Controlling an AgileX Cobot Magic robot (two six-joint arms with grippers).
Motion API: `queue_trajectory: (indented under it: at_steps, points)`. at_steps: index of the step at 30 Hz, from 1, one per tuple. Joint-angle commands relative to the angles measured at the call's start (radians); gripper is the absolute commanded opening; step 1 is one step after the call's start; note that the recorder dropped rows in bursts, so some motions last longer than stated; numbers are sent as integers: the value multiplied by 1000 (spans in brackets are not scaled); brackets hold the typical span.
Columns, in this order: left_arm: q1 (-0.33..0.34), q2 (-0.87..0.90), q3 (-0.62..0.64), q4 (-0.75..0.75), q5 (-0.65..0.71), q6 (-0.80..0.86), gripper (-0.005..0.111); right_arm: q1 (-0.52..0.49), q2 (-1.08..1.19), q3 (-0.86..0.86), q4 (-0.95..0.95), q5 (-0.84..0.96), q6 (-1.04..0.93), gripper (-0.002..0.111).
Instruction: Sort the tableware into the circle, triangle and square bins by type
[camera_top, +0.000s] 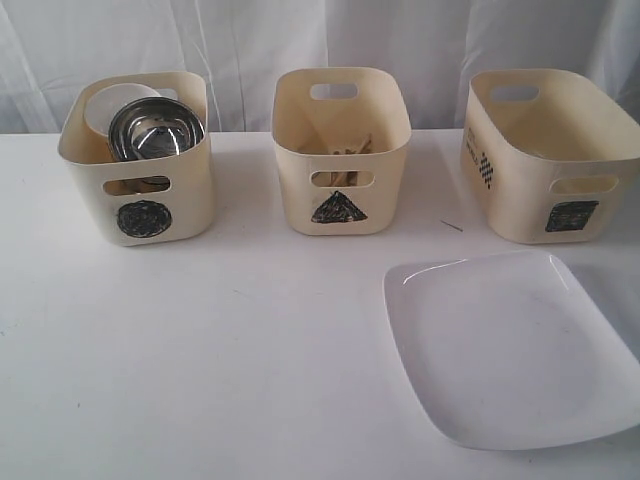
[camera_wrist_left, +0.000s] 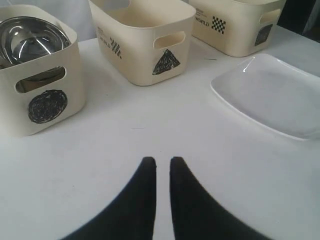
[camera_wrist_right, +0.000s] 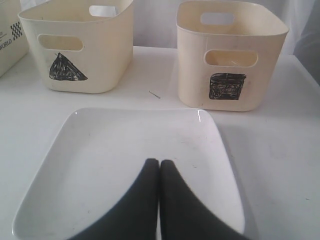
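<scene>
- Exterior view, progress – the sort looks nearly done. One piece is left out on the table (camera_top: 200, 350): the large square white plate (camera_top: 510, 350), lying flat at about 4 o'clock, just in front of the square bin (camera_top: 510, 200) but apart from it.
- Circle bin (camera_top: 190, 210), at 10 o'clock, holds the shiny steel bowl (camera_top: 155, 130) tilted against the small white bowl (camera_top: 115, 100). Something shows through the handle slot beneath them, but it cannot be identified.
- Triangle bin (camera_top: 295, 205), at 12 o'clock, shows wooden chopsticks (camera_top: 345, 148) low inside. Whether any steel cutlery lies with them cannot be told.
- Square bin, at 2 o'clock, shows nothing inside as far as its interior is visible, so the plate presumably belongs there.
- Left gripper (camera_wrist_left: 162, 161) hangs over bare table with its fingers a narrow slit apart, pinching nothing.
- Right gripper (camera_wrist_right: 159, 162) has its fingers pressed together and empty. It is poised over the near part of the plate, and contact cannot be judged.
- Remaining work, by inference: lift the plate – probably by its rim – and lower it into the square bin.
</scene>
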Motion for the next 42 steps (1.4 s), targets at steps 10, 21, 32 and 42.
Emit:
queue_trajectory:
  at_steps: [10, 21, 32, 42]
  points:
    - [-5, -6, 5, -12, 6, -4, 17, -2, -5, 6, 1, -10, -1, 0]
    - [-5, -6, 146, -12, -293, 176, 17, -2, -5, 6, 1, -10, -1, 0]
    - [-5, -6, 344, -12, -570, 176, 17, -2, -5, 6, 1, -10, -1, 0]
    - [-5, -102, 344, -12, -503, 176, 17, -2, -5, 6, 1, -10, -1, 0]
